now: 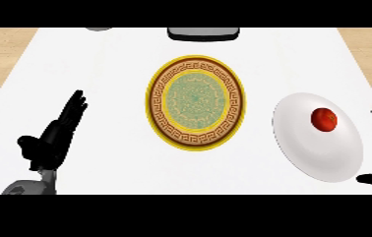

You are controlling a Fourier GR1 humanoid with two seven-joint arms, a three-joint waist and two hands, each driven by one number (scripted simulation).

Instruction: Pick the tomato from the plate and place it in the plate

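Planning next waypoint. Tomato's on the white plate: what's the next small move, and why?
Probably raise the right hand over the tomato to set up a grasp. The tomato sits on the white plate, at the right; that hand shows at the lower right edge, nearest it. The left hand rests open at far left, beyond the patterned plate.

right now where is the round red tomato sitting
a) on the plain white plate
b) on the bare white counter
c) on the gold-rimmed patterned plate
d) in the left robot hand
a: the round red tomato lies on the plain white plate, to the right of the gold-rimmed patterned plate, while the left robot hand rests open, far off at the view's left.
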